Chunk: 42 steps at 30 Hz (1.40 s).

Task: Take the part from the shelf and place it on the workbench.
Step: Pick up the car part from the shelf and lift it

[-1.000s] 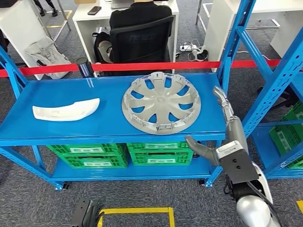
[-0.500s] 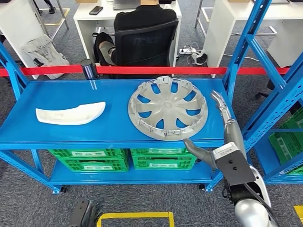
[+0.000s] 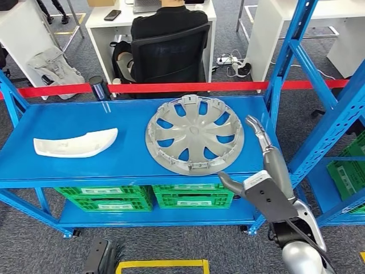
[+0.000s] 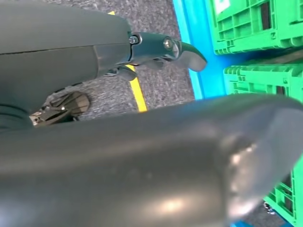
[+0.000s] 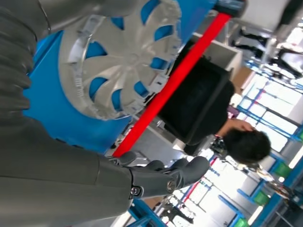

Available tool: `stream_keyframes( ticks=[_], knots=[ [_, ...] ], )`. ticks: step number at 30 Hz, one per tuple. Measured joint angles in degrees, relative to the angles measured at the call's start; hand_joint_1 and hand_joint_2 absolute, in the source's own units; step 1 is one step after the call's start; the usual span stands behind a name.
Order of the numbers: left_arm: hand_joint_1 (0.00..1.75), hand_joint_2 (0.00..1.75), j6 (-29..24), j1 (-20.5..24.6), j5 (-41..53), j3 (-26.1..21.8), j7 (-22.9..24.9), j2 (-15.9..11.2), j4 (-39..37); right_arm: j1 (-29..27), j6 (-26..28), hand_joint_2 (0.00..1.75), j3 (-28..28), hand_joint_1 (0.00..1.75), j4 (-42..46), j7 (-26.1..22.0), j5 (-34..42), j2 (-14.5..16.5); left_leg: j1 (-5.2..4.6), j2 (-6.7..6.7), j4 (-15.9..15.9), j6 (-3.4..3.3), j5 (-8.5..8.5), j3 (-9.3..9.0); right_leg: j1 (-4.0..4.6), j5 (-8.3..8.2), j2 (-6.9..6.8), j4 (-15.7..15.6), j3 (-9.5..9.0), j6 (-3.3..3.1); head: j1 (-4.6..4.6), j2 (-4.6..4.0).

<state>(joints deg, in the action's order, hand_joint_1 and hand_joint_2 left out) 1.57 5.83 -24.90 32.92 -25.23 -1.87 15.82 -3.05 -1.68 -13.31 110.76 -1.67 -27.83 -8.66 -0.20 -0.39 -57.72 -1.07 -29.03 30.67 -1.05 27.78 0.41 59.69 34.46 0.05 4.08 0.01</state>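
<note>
A silver hubcap [image 3: 194,134] lies flat on the blue shelf [image 3: 129,160], right of its middle. It also appears close up as the hubcap [image 5: 118,61] in the right wrist view. A white curved part [image 3: 75,142] lies on the same shelf at the left. My right hand [image 3: 258,171] is open just beyond the hubcap's right rim, with its fingers [image 3: 256,130] stretched along the rim and its thumb [image 3: 230,182] in front of the shelf's front edge. It holds nothing. My left hand [image 4: 143,156] hangs low over the floor with its fingers apart and nothing in it.
Green crates [image 3: 194,194] fill the lower shelf. A blue upright post [image 3: 279,80] stands just right of my right hand. Red barrier tape [image 3: 181,87] runs behind the shelf, and a person sits on a black chair [image 3: 170,51] beyond it. A yellow line [image 3: 159,264] marks the floor.
The whole picture has shifted a little with the camera. My right hand has come closer to the hubcap's right rim. The hubcap and the white part lie where they were.
</note>
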Motion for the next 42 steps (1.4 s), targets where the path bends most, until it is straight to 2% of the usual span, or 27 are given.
stream_keyframes(
  ticks=[2, 6, 8, 15, 25, 37, 42],
  knots=[
    [0.0, 0.0, 0.19, -0.1, 0.31, -0.13, 0.23, 0.03, -0.01, 0.58, -1.2, 1.75, 0.32, 0.0, -0.07, 1.62, -1.02, -0.56, 0.0, 0.0, 0.26, 0.18, 0.03, -0.14, 0.06, 0.11, 0.0, 0.0, -0.07, -0.19, 0.01, -0.01],
    [0.0, 0.0, 0.67, -0.42, 0.57, -0.3, 0.59, 0.17, -0.03, 1.92, -2.75, 1.75, 1.73, 0.0, -0.65, 3.36, -1.65, -2.6, 0.07, 0.0, 0.6, 1.63, 0.13, -0.34, 0.11, 0.2, -0.01, 0.02, -0.12, -0.36, 0.0, -0.01],
    [0.0, 0.0, 0.68, -0.61, 0.57, -0.32, 0.65, 0.24, -0.04, 2.29, -3.06, 1.75, 2.28, 0.0, -0.99, 3.64, -1.71, -3.44, 0.09, 0.0, 0.64, 1.98, 0.14, -0.36, 0.12, 0.2, -0.02, 0.02, -0.15, -0.36, -0.01, -0.01],
    [0.0, 0.0, 1.18, -0.75, 0.67, -0.33, 1.64, 0.6, -0.06, 4.06, -5.58, 1.75, 3.55, 0.0, -3.78, 6.69, -2.19, -7.32, 0.03, 0.01, 0.51, 2.04, 0.08, -0.36, 0.01, 0.1, -0.04, -0.13, -0.39, -0.18, -0.01, -0.01],
    [0.0, 0.0, 2.04, -0.64, 1.25, -0.33, 2.89, 0.95, 0.05, 9.71, -9.17, 1.75, 4.15, 0.0, -14.39, 9.72, -1.97, -12.16, -0.01, -0.01, 0.44, 1.84, 0.15, -0.43, -0.11, -0.15, -0.04, -0.57, -0.71, 0.27, -0.01, -0.01],
    [0.0, 0.0, 2.3, -0.62, 1.22, -0.33, 2.94, 1.0, 0.04, 14.9, -11.21, 1.75, 2.49, 0.0, -23.77, 9.99, 0.66, -13.8, -0.01, -0.02, 0.44, 1.75, 0.13, -0.45, -0.12, -0.17, -0.04, -0.68, -0.79, 0.32, -0.02, -0.01],
    [0.0, 0.0, 2.39, -0.55, 1.22, -0.33, 3.39, 1.0, 0.05, 19.15, -12.83, 1.75, -0.99, 0.0, -27.72, 6.34, 2.21, -14.57, -0.01, 0.02, 0.44, 1.75, 0.12, -0.44, -0.13, -0.18, 0.01, -0.68, -0.8, 0.32, -0.01, -0.01]
  ],
)
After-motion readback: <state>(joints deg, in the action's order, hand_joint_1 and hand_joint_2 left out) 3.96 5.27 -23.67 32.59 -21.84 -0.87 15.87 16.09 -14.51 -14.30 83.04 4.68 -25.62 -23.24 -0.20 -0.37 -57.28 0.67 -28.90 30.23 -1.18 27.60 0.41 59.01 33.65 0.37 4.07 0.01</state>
